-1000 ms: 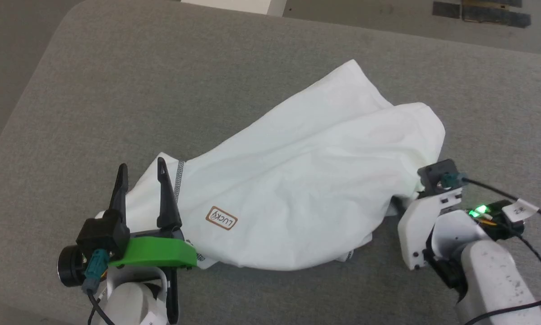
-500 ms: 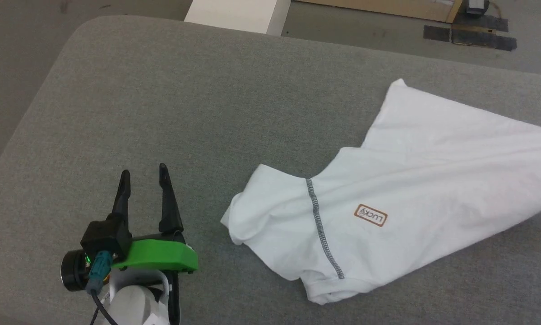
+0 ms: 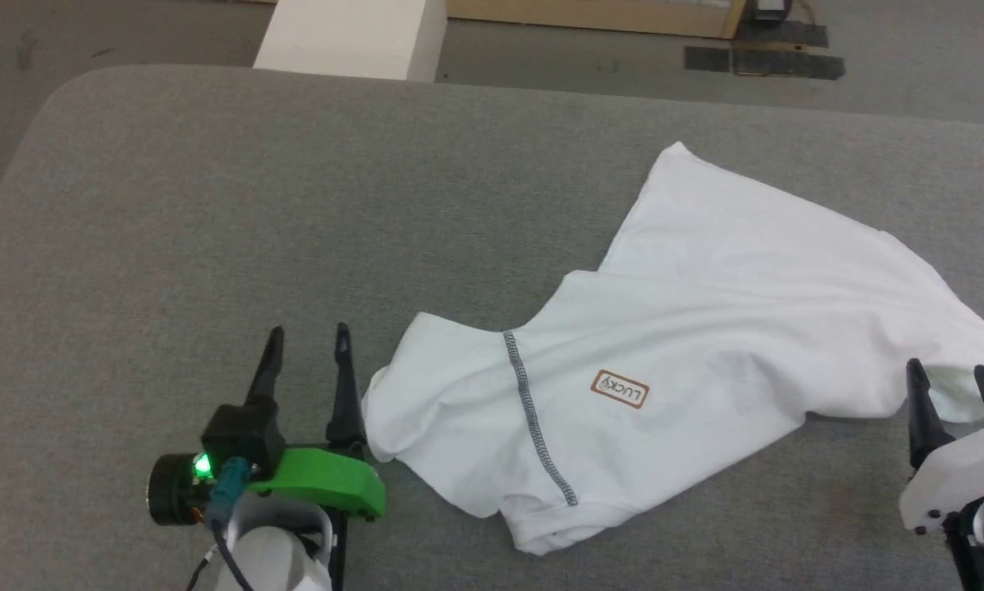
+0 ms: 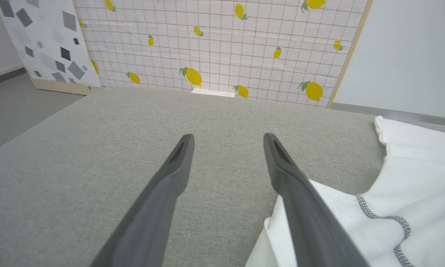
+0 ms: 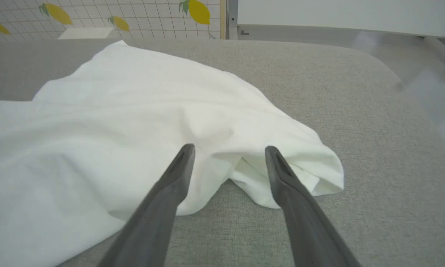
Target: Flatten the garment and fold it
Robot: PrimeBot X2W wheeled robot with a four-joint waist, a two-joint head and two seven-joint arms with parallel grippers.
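Stretches between wide-open empty jaws: left gripper [image 3: 309, 331] at sleeve end of the garment [image 3: 705, 345], right gripper [image 3: 948, 368] at opposite bunched end

The garment [image 3: 705, 328] lies on the worktop [image 3: 212, 205], over its right half, running from the near middle to the right. The left gripper [image 3: 308, 331] sits near left, with its right finger just beside the garment's left end. The right gripper [image 3: 949, 368] sits near right, at the garment's right end. A box [image 3: 348, 37] stands beyond the worktop's far edge.
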